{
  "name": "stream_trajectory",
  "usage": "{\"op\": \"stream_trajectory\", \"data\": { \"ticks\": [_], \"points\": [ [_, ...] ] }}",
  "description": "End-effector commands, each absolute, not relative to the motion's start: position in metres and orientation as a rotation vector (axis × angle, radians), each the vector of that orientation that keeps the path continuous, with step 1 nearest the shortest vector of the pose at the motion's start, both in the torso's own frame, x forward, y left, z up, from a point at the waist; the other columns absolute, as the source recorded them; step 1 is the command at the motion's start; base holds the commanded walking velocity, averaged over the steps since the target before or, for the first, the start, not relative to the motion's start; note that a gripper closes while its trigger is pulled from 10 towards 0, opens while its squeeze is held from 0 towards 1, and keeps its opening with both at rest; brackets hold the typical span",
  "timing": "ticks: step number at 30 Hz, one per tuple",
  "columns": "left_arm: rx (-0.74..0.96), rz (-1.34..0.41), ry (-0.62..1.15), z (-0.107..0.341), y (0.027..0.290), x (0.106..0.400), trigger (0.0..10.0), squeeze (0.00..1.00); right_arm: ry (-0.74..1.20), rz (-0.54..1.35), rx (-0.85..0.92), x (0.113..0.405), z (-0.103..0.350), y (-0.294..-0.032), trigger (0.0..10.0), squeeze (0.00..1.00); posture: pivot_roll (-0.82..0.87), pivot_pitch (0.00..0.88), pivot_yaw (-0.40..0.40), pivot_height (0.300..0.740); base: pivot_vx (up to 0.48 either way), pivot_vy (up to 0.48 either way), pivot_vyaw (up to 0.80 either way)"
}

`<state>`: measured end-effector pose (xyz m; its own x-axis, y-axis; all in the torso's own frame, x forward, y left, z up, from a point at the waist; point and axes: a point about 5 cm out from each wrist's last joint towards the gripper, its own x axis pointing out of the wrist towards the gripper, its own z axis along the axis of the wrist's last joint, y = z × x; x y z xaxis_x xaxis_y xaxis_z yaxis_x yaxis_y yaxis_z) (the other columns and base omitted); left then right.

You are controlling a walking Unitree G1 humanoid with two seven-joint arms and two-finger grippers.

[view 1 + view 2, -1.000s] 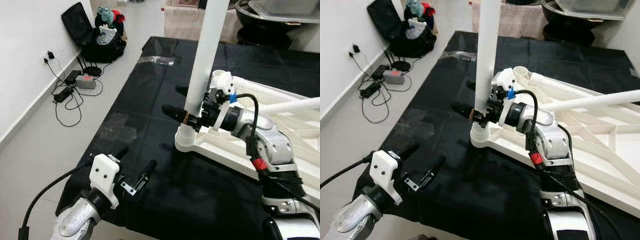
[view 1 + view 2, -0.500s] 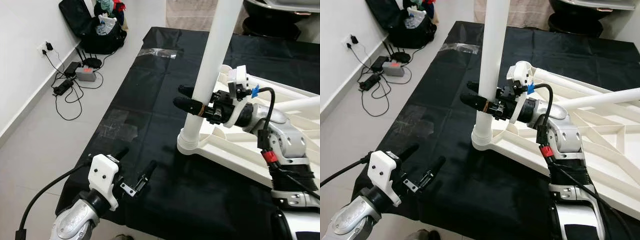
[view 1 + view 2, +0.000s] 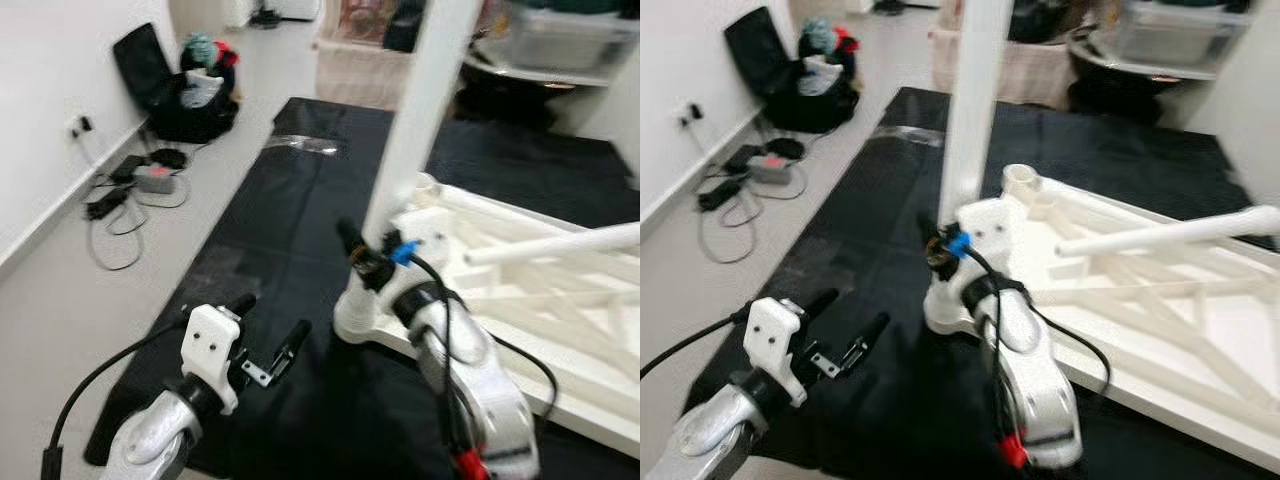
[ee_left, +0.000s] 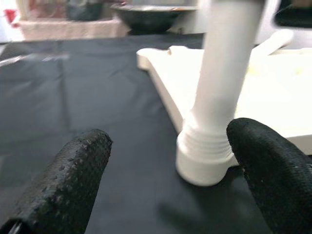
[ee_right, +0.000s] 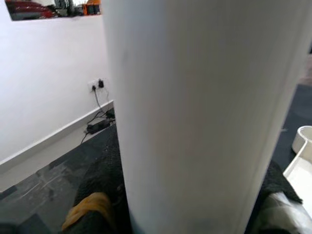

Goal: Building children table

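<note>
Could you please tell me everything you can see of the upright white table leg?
The table leg is a smooth white tube, plastic by its look, standing upright with its top out of frame. Its ribbed collar sits in the corner socket of the upturned white tabletop, which lies on a black sheet. The right gripper clasps its lower part; the left gripper hangs open nearby.

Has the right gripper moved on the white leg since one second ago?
Yes. The right gripper turned around the upright leg: fingers pointed left before, now away from the camera.

Bare black mat [image 3: 270, 220] left of upright leg [image 3: 420, 110] — tabletop [image 3: 540, 290] blocks right.
</note>
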<state>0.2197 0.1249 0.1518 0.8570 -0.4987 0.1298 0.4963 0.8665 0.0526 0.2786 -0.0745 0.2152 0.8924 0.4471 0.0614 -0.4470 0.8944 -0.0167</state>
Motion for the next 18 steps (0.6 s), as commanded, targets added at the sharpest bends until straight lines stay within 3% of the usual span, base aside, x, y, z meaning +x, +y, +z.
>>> {"op": "stream_trajectory", "data": {
  "ticks": [1, 2, 4, 5, 7, 8, 11, 13, 18],
  "points": [
    [0.024, -0.501, -0.128, 0.147, 0.128, 0.219, 10.0, 0.00, 0.171, 0.527, 0.010, 0.277, 0.175, -0.062, 0.0, 0.00, -0.04, 0.092, -0.064, 0.740, 0.000, 0.000, 0.00],
    [0.026, -0.497, -0.129, 0.147, 0.129, 0.218, 10.0, 0.00, 0.159, 0.526, 0.013, 0.278, 0.176, -0.062, 3.1, 0.00, -0.04, 0.094, -0.063, 0.740, 0.000, 0.000, 0.00],
    [0.027, -0.495, -0.131, 0.147, 0.129, 0.219, 10.0, 0.00, 0.151, 0.502, 0.012, 0.275, 0.178, -0.061, 3.1, 0.00, -0.04, 0.094, -0.063, 0.740, 0.000, 0.000, 0.00],
    [0.027, -0.495, -0.133, 0.148, 0.129, 0.218, 10.0, 0.00, 0.144, 0.488, 0.023, 0.274, 0.179, -0.062, 10.0, 0.00, -0.05, 0.102, -0.055, 0.740, 0.000, 0.000, 0.00],
    [0.027, -0.495, -0.135, 0.148, 0.129, 0.218, 10.0, 0.00, 0.141, 0.477, 0.029, 0.273, 0.180, -0.062, 10.0, 0.00, -0.05, 0.102, -0.055, 0.740, 0.000, 0.000, 0.00],
    [0.025, -0.500, -0.134, 0.148, 0.129, 0.217, 10.0, 0.00, 0.119, 0.537, 0.065, 0.274, 0.184, -0.065, 10.0, 1.00, -0.05, 0.118, -0.043, 0.740, 0.000, 0.000, 0.00],
    [0.021, -0.515, -0.129, 0.150, 0.128, 0.215, 10.0, 0.00, 0.037, 0.698, 0.092, 0.279, 0.193, -0.079, 10.0, 1.00, -0.05, 0.129, -0.034, 0.740, 0.000, 0.000, 0.00],
    [0.020, -0.523, -0.126, 0.151, 0.128, 0.210, 10.0, 0.00, 0.041, 0.907, 0.044, 0.275, 0.193, -0.089, 10.0, 1.00, -0.03, 0.153, -0.026, 0.740, 0.000, 0.000, 0.00],
    [0.020, -0.526, -0.123, 0.152, 0.128, 0.204, 10.0, 0.00, 0.017, 0.986, 0.000, 0.274, 0.199, -0.096, 10.0, 1.00, -0.01, 0.173, -0.026, 0.740, 0.000, 0.000, 0.00]
  ]
}}
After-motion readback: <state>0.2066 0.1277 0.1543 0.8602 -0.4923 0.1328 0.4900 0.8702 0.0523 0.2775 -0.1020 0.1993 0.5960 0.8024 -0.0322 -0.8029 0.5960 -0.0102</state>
